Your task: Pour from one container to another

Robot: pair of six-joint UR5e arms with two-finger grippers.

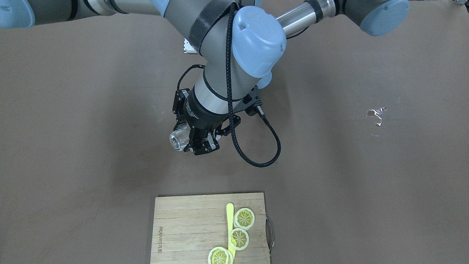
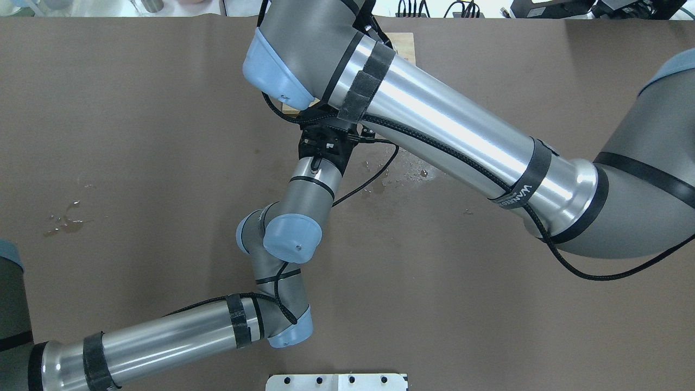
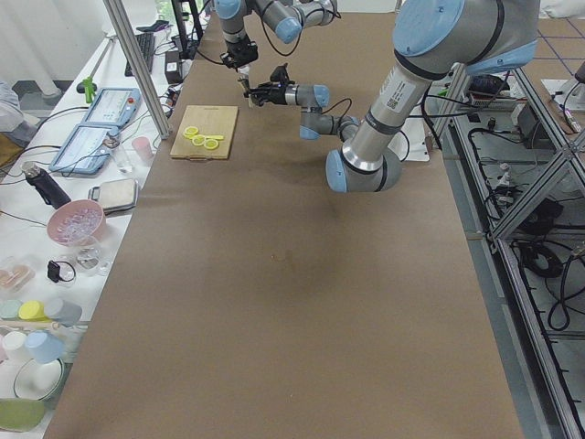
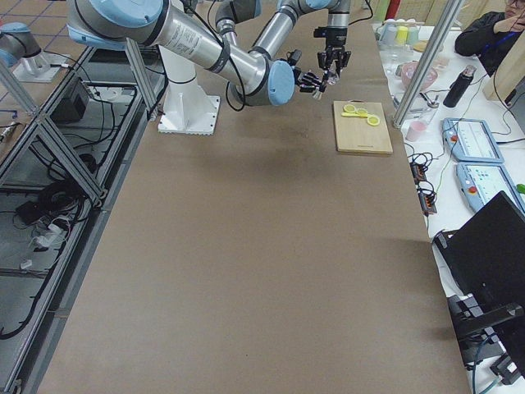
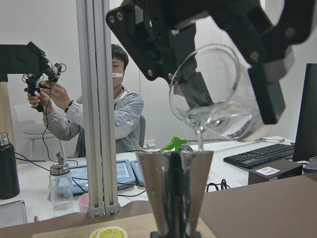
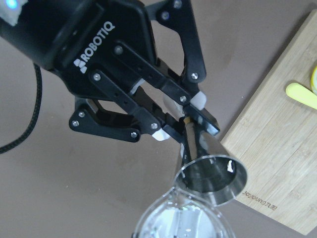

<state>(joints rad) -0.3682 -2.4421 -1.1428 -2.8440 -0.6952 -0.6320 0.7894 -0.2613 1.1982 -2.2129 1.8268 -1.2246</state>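
A clear glass [image 5: 213,99] holding a little water is tilted mouth-down in my right gripper [image 1: 187,141], which is shut on it. A thin stream of water [image 5: 199,144] falls from its rim into a conical metal cup [image 5: 174,191] directly below. My left gripper [image 6: 185,124] is shut on the narrow base of this upright cup [image 6: 210,173]. The glass [image 6: 183,218] rim hangs just over the cup's mouth. In the front-facing view the right arm hides the cup and the left gripper. From overhead, the left gripper [image 2: 326,146] sits under the right arm's wrist.
A wooden cutting board [image 1: 183,220] with lemon slices [image 1: 244,218] and a yellow knife [image 1: 229,216] lies just beyond the grippers. Water puddles [image 2: 65,220] mark the brown table on the left, with smaller drops [image 2: 402,174] near the middle. Operators sit past the table's far edge.
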